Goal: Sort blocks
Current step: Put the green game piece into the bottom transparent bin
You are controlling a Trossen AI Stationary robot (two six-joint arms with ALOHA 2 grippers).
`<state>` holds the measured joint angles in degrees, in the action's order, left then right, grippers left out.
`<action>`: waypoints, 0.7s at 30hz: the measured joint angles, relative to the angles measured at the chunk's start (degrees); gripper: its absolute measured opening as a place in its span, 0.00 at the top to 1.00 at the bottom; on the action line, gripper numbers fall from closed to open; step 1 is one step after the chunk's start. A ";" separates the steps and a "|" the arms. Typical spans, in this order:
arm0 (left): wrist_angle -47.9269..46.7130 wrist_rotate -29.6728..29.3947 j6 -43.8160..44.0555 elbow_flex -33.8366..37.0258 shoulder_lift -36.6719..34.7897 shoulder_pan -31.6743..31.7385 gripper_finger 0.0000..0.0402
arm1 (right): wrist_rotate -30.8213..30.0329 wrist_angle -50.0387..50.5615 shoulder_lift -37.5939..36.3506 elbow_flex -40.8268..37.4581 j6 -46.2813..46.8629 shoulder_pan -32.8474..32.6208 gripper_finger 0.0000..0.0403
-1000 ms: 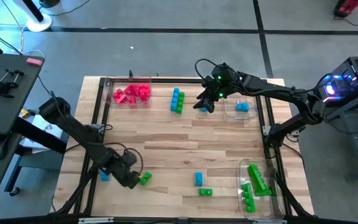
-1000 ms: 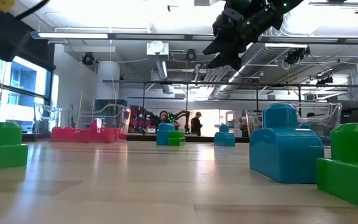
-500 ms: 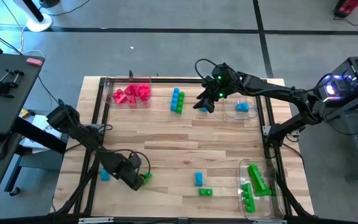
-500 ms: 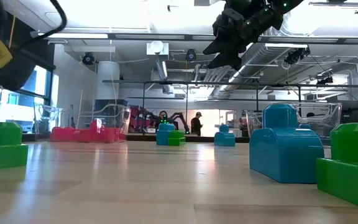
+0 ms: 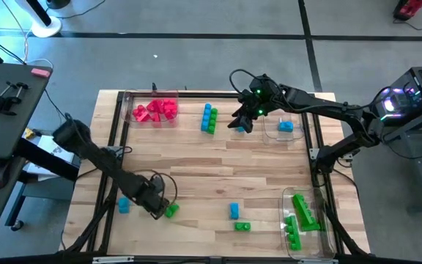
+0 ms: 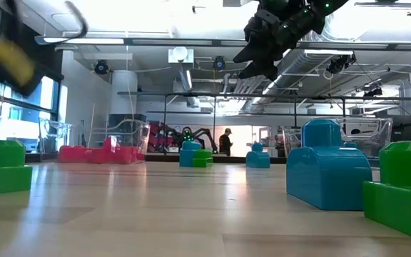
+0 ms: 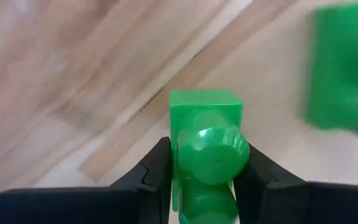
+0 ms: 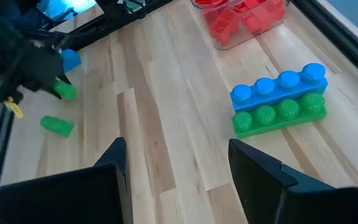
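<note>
A small green block (image 7: 205,106) stands stud up between the fingers of my left gripper (image 7: 207,165), which points down near the table's front left (image 5: 160,206) and is shut on it. A second green block (image 5: 171,211) lies just to its right, and a blue block (image 5: 123,205) lies to its left. More loose blocks, a blue one (image 5: 234,210) and a green one (image 5: 242,226), lie at the front middle. A blue-and-green pair of bars stands studs up at the back. Beside that pair my right gripper (image 5: 240,123) hangs high, open and with nothing between its fingers. My left gripper pinches the green block by two opposite side walls (image 7: 178,155), one finger (image 7: 157,168) on each. The fingers come from above, pointing down. The block sits upright, its stud toward the wrist camera. Whether it is clear of the wood I cannot tell.
A clear tray of red blocks (image 5: 156,110) stands at the back left. Another tray with one blue block (image 5: 284,126) is at the back right, and a third with green bars (image 5: 302,216) at the front right. A dark frame (image 5: 116,147) runs around the tabletop.
My left gripper has gone a little toward the table's right edge and downward, coming over the green blocks near the front. The right arm has kept still.
</note>
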<state>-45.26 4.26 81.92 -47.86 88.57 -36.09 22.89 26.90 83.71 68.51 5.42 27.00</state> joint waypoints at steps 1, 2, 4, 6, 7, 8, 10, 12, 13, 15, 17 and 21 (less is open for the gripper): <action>-1.46 -0.73 -0.69 -0.13 -2.08 0.46 0.78 | 0.40 -0.03 -0.09 0.00 0.27 0.02 0.60; -3.50 -1.93 -1.50 -0.18 -4.41 1.03 0.78 | 0.73 -0.14 -0.31 0.00 0.77 0.00 0.60; -7.37 -5.29 -3.94 -0.02 -9.75 2.90 0.78 | 1.42 -0.37 -1.06 0.00 1.74 0.00 0.60; -8.95 -10.22 -6.99 -0.14 -15.93 5.78 0.78 | 2.74 -0.97 -2.15 0.01 3.28 0.00 0.60; -9.50 -12.72 -8.87 -0.17 -18.88 7.65 0.78 | 3.48 -1.11 -2.90 0.02 4.20 0.00 0.60; -9.55 -15.20 -11.25 -0.17 -21.74 9.91 0.78 | 4.21 -1.13 -3.59 0.02 5.37 0.00 0.60; -7.55 -20.41 -16.07 -0.17 -26.58 15.07 0.78 | 4.77 -1.25 -5.54 0.02 7.96 -0.21 0.60; -4.69 -23.51 -22.78 -0.17 -29.73 21.23 0.77 | 4.79 -1.25 -8.00 0.02 10.55 -0.87 0.60; -2.28 -23.72 -27.23 -0.17 -30.53 24.42 0.77 | 4.71 -1.25 -9.32 0.02 11.74 -1.35 0.60; 3.77 -22.35 -35.93 -0.17 -30.47 30.99 0.77 | 3.91 -1.34 -11.85 0.04 13.86 -2.75 0.60; 11.24 -18.46 -43.94 -0.17 -28.48 36.94 0.77 | 1.66 -1.02 -14.30 0.06 15.70 -4.49 0.60; 28.35 -7.64 -52.83 -0.17 -20.52 44.53 0.77 | -7.24 1.50 -17.93 0.09 20.67 -9.04 0.60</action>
<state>-16.91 -3.38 29.09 -48.03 68.06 8.44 15.66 28.40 65.78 68.60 26.08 17.96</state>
